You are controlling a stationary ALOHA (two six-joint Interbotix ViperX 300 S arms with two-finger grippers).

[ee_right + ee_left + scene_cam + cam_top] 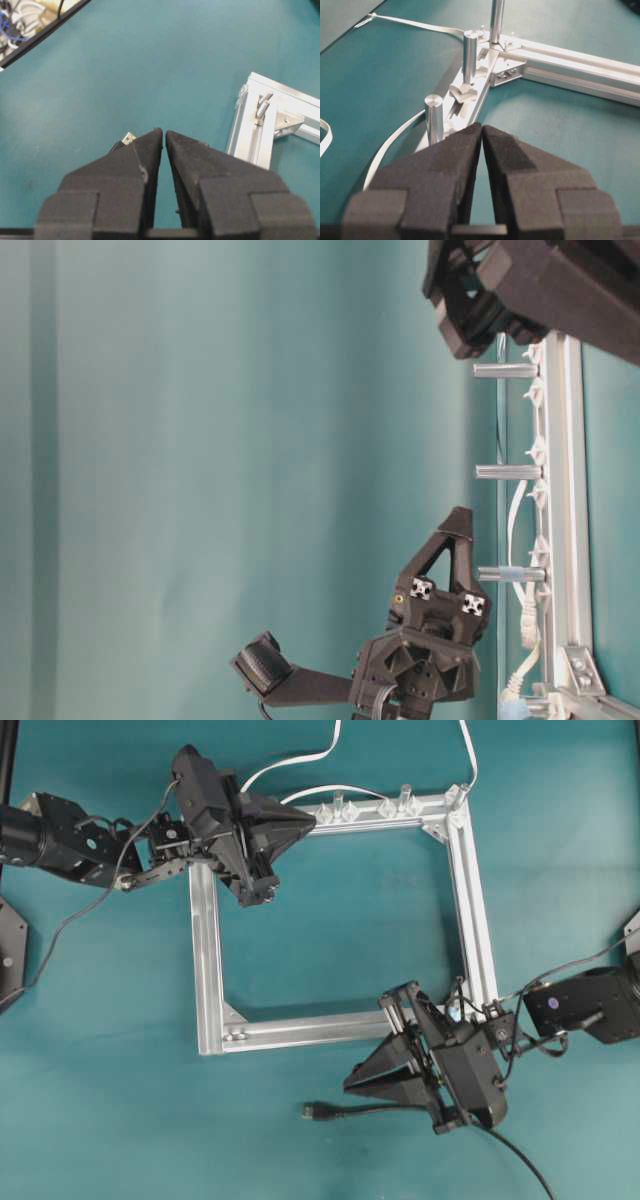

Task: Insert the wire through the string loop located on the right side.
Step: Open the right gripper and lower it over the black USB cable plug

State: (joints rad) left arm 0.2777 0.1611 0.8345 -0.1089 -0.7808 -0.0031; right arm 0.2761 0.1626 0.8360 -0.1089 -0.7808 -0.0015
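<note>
Closest to the lens in the left wrist view, the left gripper [482, 127] had its pads pressed together on nothing, poised over the top-left corner of the aluminium frame [205, 950], well apart from the job.

The wire [370, 1110] lay on the mat below the frame's bottom rail, with its plug end pointing left. Just above it, the right gripper [350, 1080] was likewise pressed together and empty. The string loop [455, 1008] stood on the right rail near the bottom-right corner, partly hidden by the right arm.

The step in hand looked like picking up the wire. To do it well, the right pincer would need to spread, come down and pinch close behind the plug, leaving a short stiff tip to aim at so small a loop.

Counted:
- two grippers
- one wire
- one string loop
- one frame
- at least four upright posts [434, 117]
- one white flat cable [290, 762]
</note>
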